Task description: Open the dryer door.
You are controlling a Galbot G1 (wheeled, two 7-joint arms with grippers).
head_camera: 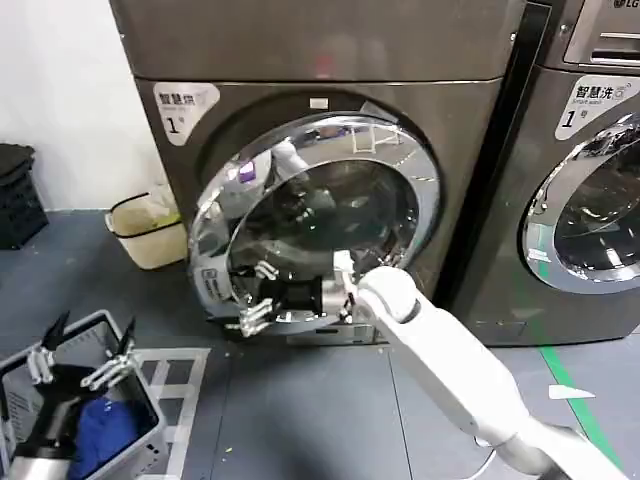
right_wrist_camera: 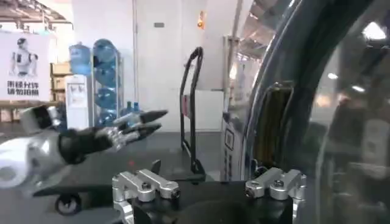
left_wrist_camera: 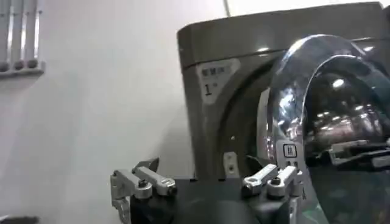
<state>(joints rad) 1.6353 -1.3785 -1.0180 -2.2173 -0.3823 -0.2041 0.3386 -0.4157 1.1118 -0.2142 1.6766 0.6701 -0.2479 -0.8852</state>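
The dryer door (head_camera: pixel 425 175), a wide chrome ring around dark glass, stands ajar on its dark grey machine, its left edge swung out from the dark opening. My right gripper (head_camera: pixel 255 297) is open at the door's lower left edge, fingers spread above and below. In the right wrist view the door's rim (right_wrist_camera: pixel 263 128) runs close by one finger of that gripper (right_wrist_camera: pixel 207 176); I cannot tell whether they touch. My left gripper (head_camera: pixel 82 350) hangs open low on the left, over a basket. From the left wrist its open gripper (left_wrist_camera: pixel 207 173) faces the door (left_wrist_camera: pixel 292 85).
A second machine (head_camera: pixel 590 120) with a similar round door stands to the right. A beige bin (head_camera: pixel 140 235) sits by the wall, a black crate (head_camera: pixel 15 195) farther left. The grey basket (head_camera: pixel 150 400) holds blue cloth (head_camera: pixel 100 425). Green tape (head_camera: pixel 560 375) marks the floor.
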